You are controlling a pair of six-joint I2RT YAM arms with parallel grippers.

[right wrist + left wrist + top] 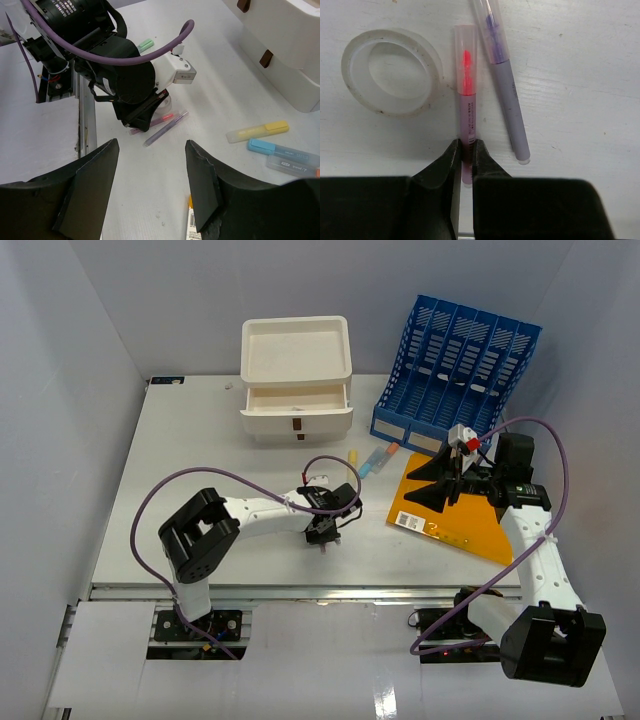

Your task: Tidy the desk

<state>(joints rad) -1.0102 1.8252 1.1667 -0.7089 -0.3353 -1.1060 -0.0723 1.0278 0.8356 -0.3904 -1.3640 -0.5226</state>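
The worktop (200,450) is spread under both arms, its rail along the near edge. At left, a tape roll (390,72) is laid flat. Just right of it lies a pink highlighter (467,95), then a purple pen (504,85), angled. The left claw (465,156) is drawn nearly closed, pinched on the highlighter's tail end. Further right, the right claw (152,150) is held wide with nothing gripped, above an orange folder (470,525).

Risk judged: with so little of the tail gripped, the highlighter may be swung or dropped when lifted. The purple pen, lying so close, may be knocked.
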